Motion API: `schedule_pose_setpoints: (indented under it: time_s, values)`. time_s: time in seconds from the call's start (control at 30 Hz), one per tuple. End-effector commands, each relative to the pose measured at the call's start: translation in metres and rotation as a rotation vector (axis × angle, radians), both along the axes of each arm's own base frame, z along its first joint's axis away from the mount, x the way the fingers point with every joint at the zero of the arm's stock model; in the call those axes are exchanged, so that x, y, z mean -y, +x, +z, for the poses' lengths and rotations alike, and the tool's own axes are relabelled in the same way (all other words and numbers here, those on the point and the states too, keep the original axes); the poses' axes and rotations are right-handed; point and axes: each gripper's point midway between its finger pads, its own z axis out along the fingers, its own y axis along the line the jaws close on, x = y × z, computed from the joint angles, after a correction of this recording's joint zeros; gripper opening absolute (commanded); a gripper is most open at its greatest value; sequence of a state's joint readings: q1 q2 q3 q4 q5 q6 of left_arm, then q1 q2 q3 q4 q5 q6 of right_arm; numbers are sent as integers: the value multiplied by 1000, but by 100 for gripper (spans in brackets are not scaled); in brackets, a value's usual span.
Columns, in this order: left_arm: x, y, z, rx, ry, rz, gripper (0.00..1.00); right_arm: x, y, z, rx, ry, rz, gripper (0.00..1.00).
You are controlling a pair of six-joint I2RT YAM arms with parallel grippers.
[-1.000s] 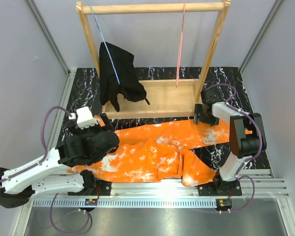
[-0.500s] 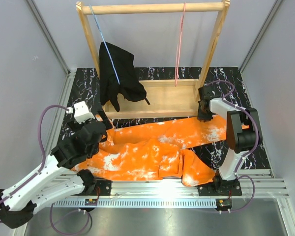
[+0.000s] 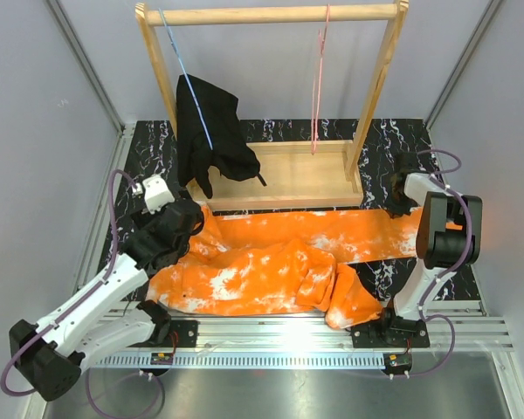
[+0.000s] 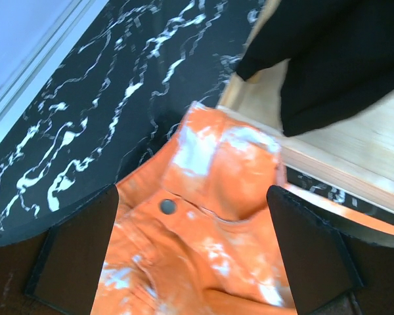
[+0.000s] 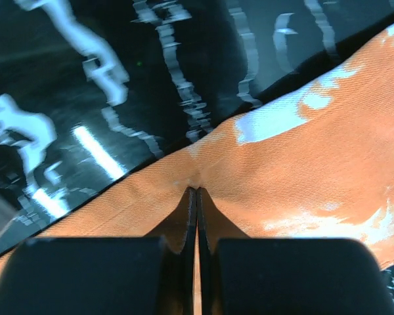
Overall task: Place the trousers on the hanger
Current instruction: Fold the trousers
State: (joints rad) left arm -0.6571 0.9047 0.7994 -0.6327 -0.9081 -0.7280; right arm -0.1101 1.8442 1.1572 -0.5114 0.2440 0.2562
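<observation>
The orange, white-blotched trousers (image 3: 271,262) lie across the black marbled table, with one long leg stretched to the right. My right gripper (image 3: 397,208) is at that leg's far end, shut on a pinch of the orange cloth (image 5: 302,170), and its fingertips (image 5: 197,191) press together on the fold. My left gripper (image 3: 188,229) hovers open over the waistband, and the wide-apart fingers (image 4: 72,256) frame the grey button (image 4: 167,207). The pink wire hanger (image 3: 319,78) hangs bare from the wooden rail, right of centre.
A wooden rack (image 3: 288,175) stands at the back of the table, its right post (image 3: 375,96) near my right gripper. A black garment (image 3: 211,131) hangs on a light-blue hanger (image 3: 185,65) at its left, also seen in the left wrist view (image 4: 328,59).
My right gripper closed on the trouser leg and moved right, pulling the leg out straight. My left arm reached farther back to the waistband, staying open.
</observation>
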Motion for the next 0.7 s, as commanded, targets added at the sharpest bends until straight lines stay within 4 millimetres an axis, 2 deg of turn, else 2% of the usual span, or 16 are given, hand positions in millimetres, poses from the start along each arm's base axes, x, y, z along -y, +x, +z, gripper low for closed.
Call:
schedule_pose_setpoints:
  time_s: [0.0,0.43,0.67]
  values:
    - [-5,12,-1,57,-105,64,99,21,-25,-8,-76,-35,-64,0]
    - [-5,24,-57,-25,-81,104,99,17,-26,-8,-66,-11,-60,0]
    - [-21,35,-91,-83,-80,145,99,15,-27,-6,-53,-3,-58,0]
